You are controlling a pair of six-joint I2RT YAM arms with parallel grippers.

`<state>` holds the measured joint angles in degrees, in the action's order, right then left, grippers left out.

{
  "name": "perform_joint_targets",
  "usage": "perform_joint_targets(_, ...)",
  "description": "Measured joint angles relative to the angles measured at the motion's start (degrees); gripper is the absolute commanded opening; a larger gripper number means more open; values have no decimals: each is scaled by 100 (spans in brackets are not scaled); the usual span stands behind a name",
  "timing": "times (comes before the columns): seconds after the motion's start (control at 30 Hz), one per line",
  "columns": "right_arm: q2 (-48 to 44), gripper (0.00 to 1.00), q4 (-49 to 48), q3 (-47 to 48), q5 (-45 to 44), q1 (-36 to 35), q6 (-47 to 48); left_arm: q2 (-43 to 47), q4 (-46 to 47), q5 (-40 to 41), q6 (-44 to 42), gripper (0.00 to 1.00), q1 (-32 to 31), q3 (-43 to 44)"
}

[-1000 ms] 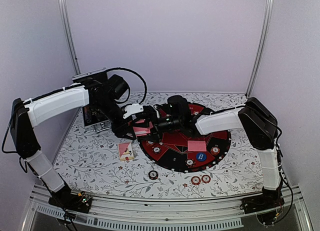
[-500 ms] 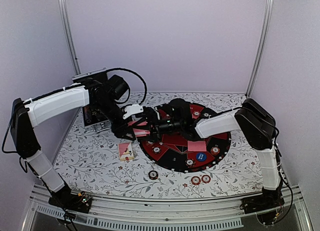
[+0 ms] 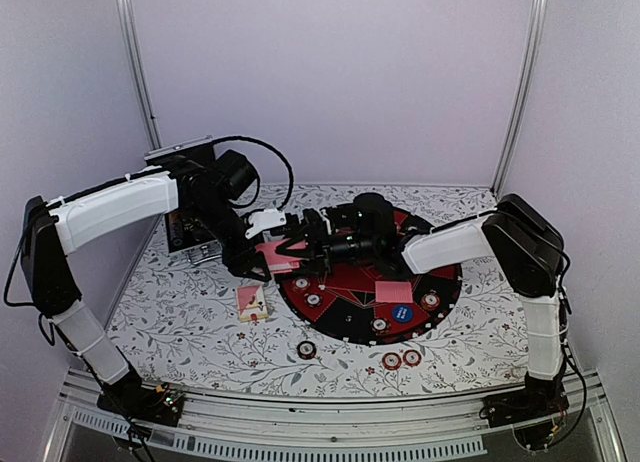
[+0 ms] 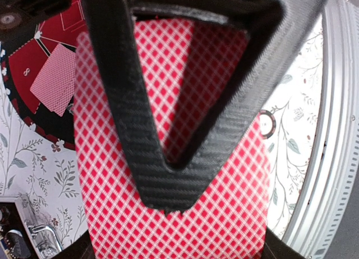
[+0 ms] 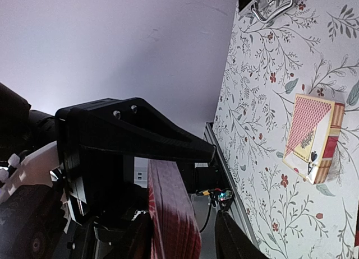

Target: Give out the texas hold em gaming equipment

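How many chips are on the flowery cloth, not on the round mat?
3. One chip lies alone in front of the mat, leftward; two chips sit side by side further right. Arms may hide others.

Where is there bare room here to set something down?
Bare cloth front-left, between card box and front rail; right of the round mat; along the back wall. Crowded: mid-table, where left tool and right tool meet over the mat, and the chips in front.
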<state>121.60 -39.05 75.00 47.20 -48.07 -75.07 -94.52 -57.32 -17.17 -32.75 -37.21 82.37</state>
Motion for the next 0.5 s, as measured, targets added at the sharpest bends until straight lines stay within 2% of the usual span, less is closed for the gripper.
perform_joint_targets(0.5, -431, 17, 109, -387, 44, 146, 28, 0, 2, 9, -2, 0, 2, -2)
